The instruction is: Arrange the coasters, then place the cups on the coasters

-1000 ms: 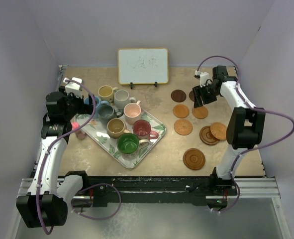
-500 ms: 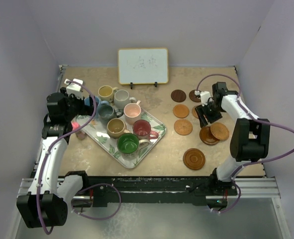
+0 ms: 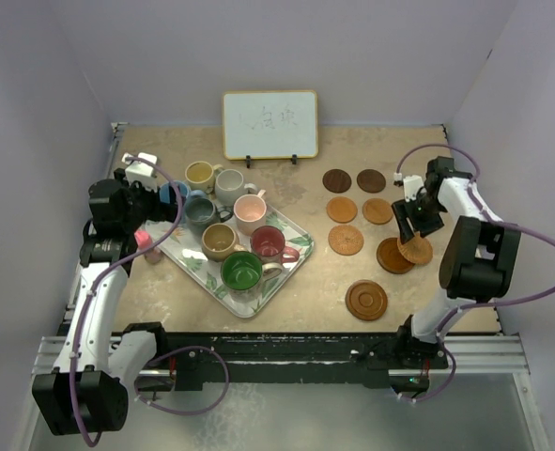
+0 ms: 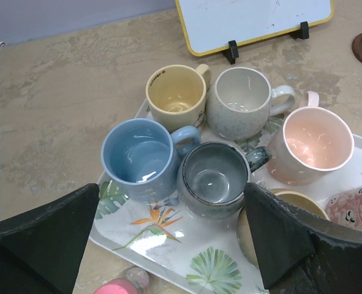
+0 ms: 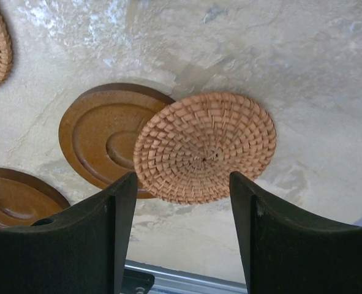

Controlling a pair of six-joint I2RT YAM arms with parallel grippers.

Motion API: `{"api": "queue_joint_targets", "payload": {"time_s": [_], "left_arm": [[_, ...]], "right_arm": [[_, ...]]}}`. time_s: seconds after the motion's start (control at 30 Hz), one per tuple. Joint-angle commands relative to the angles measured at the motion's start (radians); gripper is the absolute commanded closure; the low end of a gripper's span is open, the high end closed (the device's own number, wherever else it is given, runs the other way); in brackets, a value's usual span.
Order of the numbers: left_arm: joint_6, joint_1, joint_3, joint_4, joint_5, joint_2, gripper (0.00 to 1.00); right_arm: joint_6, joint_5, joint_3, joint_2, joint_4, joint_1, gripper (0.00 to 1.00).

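Several cups stand on the leaf-patterned tray (image 3: 194, 264): yellow (image 3: 200, 174), off-white (image 3: 230, 185), light blue (image 4: 138, 156), grey-blue (image 4: 214, 177), pink (image 3: 250, 212), tan (image 3: 221, 241), red (image 3: 269, 243) and green (image 3: 242, 272). My left gripper (image 4: 171, 190) hangs open above the tray's left end, near the blue cups. Several coasters lie on the right: two dark ones (image 3: 336, 179), orange ones (image 3: 342, 209) and two brown ones (image 3: 365, 300). A woven coaster (image 5: 205, 147) overlaps a brown wooden coaster (image 5: 101, 141). My right gripper (image 5: 182, 180) is open just above the woven one, holding nothing.
A whiteboard (image 3: 269, 124) stands on a stand at the back. A small pink object (image 3: 144, 240) lies left of the tray. Purple walls close in on three sides. The table's right edge runs close to the overlapping coasters.
My right arm has swung from the back coasters toward the front right, now over the overlapping pair. The left arm has stayed put.
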State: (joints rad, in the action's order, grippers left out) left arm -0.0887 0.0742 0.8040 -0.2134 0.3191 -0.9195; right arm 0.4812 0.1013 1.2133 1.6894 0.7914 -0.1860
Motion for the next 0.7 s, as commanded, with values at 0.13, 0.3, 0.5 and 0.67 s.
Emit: {"api": "queue_joint_targets", "payload": {"time_s": [0.13, 0.3, 0.5, 0.67], "left_arm": [[0.005, 0.007, 0.001, 0.045, 0.012, 0.024, 0.02], [-0.005, 0.007, 0.007, 0.032, 0.011, 0.024, 0.02], [-0.006, 0.007, 0.013, 0.028, -0.002, 0.001, 0.02], [-0.006, 0.007, 0.026, 0.034, 0.005, -0.026, 0.02]], "right_arm": [[0.011, 0.127, 0.11, 0.078, 0.091, -0.045, 0.38], [0.02, 0.087, 0.034, -0.014, 0.007, -0.036, 0.39], [0.082, 0.09, -0.066, -0.127, -0.003, -0.002, 0.41], [0.132, 0.075, -0.162, -0.202, -0.02, 0.064, 0.41]]}}
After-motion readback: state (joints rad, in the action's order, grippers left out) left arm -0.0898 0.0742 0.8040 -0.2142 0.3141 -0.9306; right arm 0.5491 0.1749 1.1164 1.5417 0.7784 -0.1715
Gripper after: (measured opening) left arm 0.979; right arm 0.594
